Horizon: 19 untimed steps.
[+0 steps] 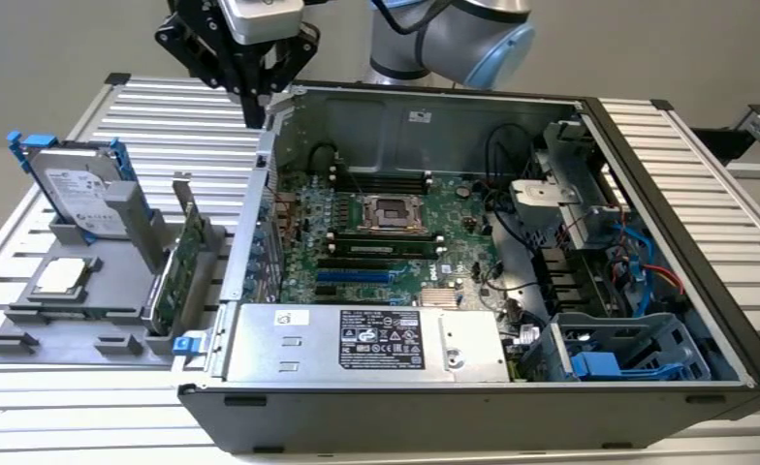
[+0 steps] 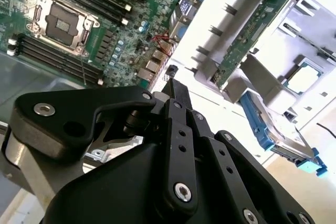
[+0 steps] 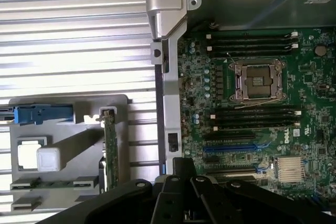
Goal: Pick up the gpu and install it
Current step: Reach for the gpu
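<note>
Right, ext. view first: the gpu [image 1: 177, 266] stands on edge in the grey holder [image 1: 24, 341], just outside the case [image 1: 458, 426], beside its slotted wall. Jaws hang over that wall's far corner, closed on nothing, well apart from the gpu. Risks, as I judge: drop straight down and you clip the case wall. Closed jaws can't straddle the card, so they'd shove it over. Hard drive [image 1: 77, 189] and CPU chip [image 1: 63, 276] sit further out from the case, so don't grab the wrong part.

2nd wrist view: linkage drawn together confirms closed. The gpu [image 2: 247, 35] shows its green face here.

1st wrist view: gpu [image 3: 110, 145] is edge-on, parallel w/ the case wall, and the blue slot [image 3: 231, 148] inside the case is plain. Jaw height over the case you get from ext. view, not the wrist cams.
</note>
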### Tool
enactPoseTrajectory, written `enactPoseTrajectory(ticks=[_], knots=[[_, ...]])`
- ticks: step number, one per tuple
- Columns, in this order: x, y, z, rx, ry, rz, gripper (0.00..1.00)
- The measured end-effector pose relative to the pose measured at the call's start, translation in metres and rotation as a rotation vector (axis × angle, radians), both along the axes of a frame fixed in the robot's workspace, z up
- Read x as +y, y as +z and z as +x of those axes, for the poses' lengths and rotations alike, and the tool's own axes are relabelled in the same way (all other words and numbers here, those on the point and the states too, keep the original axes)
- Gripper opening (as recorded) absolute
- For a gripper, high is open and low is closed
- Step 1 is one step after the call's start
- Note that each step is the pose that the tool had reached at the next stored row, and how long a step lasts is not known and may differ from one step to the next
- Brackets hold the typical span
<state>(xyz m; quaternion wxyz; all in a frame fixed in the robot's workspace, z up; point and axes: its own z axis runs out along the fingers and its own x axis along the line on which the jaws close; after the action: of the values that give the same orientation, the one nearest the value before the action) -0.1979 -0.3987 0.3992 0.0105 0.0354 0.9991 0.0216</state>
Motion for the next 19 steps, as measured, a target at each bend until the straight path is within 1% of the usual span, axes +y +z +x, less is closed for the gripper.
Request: enactPoseTrajectory(ticks=[19], knots=[[0.0000,-0.0001,-0.0247,0.0001,0.000,-0.0001,0.00]])
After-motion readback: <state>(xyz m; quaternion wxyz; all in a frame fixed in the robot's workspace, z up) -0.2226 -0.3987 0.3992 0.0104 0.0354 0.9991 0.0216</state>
